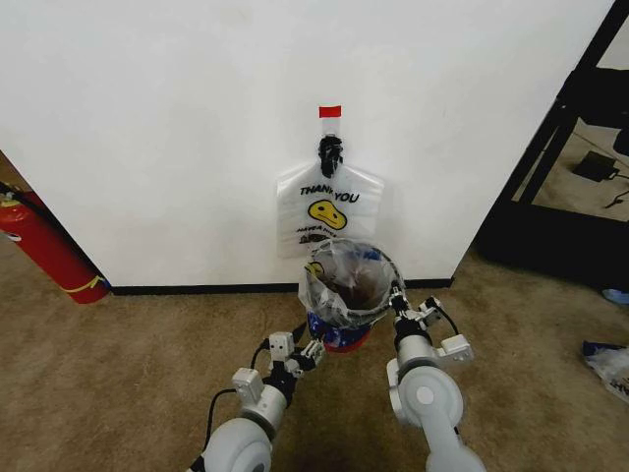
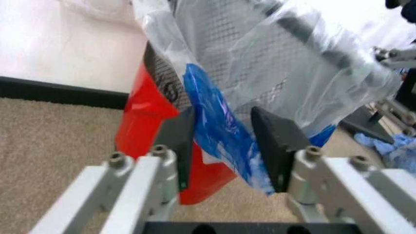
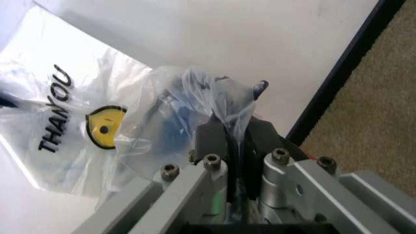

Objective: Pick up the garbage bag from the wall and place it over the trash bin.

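garbage bag (image 1: pixel 339 285) is draped over the mouth of the trash bin (image 1: pixel 339 339), which stands on the carpet (image 1: pixel 128 364) near the wall (image 1: pixel 197 118); film covers the mesh, blue patch hanging down the side facing the robot. a second flat bag (image 1: pixel 329 211) with the same print hangs from the hook (image 1: pixel 330 152) under the red tape (image 1: pixel 330 111).

right gripper (image 3: pixel 231 141): jaws closed to a thin gap, pinching a fold of the bag rim at the bin's right side.
left gripper (image 2: pixel 224 146): jaws apart, blue patch hanging between the pads; cannot confirm either pad touches it. holding nothing.

risks, judged:
- film is thin; any pull by the right gripper while clamped could drag the rim off or tip the light bin.
- left side is unheld, so the bag may slip into the bin there.
- film may cling to the right pads on release and lift with them.
- fire extinguisher (image 1: pixel 44 246) is well apart, no concern.
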Available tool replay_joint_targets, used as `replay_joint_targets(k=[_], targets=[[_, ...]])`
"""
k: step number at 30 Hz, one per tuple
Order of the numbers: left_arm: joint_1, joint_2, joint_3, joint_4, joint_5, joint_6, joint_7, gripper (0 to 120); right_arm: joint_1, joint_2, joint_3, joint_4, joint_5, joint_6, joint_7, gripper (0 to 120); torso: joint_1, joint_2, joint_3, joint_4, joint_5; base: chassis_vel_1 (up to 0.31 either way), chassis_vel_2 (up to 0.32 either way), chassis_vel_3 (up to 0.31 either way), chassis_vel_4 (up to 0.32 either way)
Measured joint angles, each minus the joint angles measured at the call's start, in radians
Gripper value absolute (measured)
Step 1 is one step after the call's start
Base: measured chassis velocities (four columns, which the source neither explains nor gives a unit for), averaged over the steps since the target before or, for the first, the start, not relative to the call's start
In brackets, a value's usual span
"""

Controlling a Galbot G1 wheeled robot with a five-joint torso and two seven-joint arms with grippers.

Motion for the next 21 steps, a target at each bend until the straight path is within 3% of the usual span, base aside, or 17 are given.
replay_joint_targets(k=[9, 21], targets=[[-0.016, -0.006, 0.003, 0.007, -0.005, 0.004, -0.010, 0, -0.005, 0.006, 0.001, 0.001, -0.004, 0.000, -0.002, 1, 0.000, 0.000, 0.000, -0.0001, 0.0000, 0.000, 0.000, 0.000, 0.000], [-0.005, -0.015, 0.013, 0.061, 0.033, -0.007, -0.025, 0, -0.013, 0.007, -0.007, 0.014, 0.003, -0.002, -0.002, 1, 0.000, 0.000, 0.000, -0.0001, 0.0000, 0.000, 0.000, 0.000, 0.000]])
